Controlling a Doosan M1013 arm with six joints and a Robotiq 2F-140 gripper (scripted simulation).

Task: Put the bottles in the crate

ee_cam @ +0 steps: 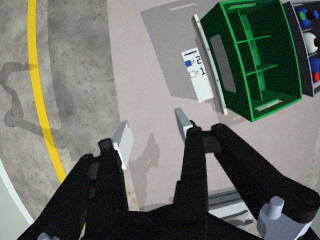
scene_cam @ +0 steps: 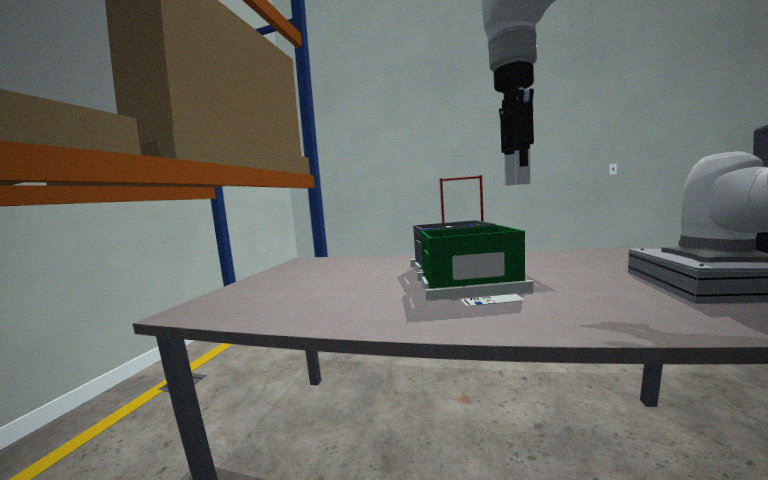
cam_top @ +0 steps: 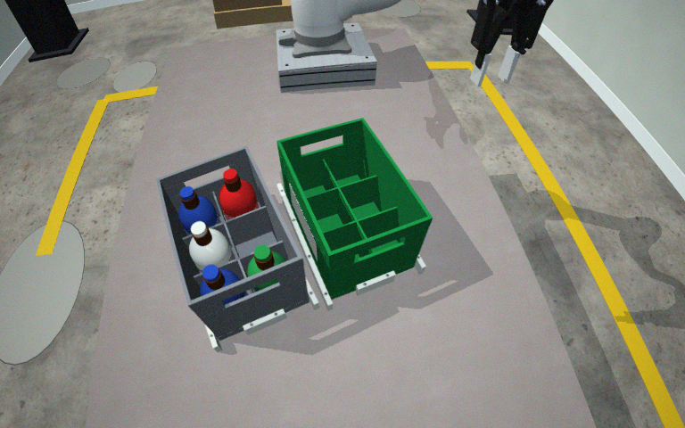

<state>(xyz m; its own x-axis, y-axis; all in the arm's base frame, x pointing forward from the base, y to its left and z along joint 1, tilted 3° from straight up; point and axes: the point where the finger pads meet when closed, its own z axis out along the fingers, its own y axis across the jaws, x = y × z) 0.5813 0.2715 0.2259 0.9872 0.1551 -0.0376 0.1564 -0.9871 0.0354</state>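
Five bottles stand in your gray crate (cam_top: 247, 275) (ee_cam: 294, 30) on the table (cam_top: 353, 363) (scene_cam: 339, 316) (ee_cam: 150, 90): 2 blue, 1 ea. white, red, green. Your green crate (cam_top: 375, 262) (scene_cam: 475, 240) (ee_cam: 252, 117), w/ no bottles, is just beside it. Your list (scene_cam: 491, 300) (ee_cam: 199, 80) reads blue x2, white x1. Your tool (cam_top: 493, 74) (scene_cam: 517, 182) (ee_cam: 153, 124) hangs above, part-open, nothing held.

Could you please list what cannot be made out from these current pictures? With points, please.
- Lower parts of the round coloured bottles (cam_top: 238, 197): top view, hidden by the dark grey plastic crate's (cam_top: 252, 302) walls and dividers.
- Second label patch on the white paper pick list (ee_cam: 204, 90) (scene_cam: 506, 300): wrist view, too small and faint to tell its colour surely; exterior view, too slanted to read.
- The grey robot arm's (cam_top: 315, 20) upper part: top view, cut off by the top edge.
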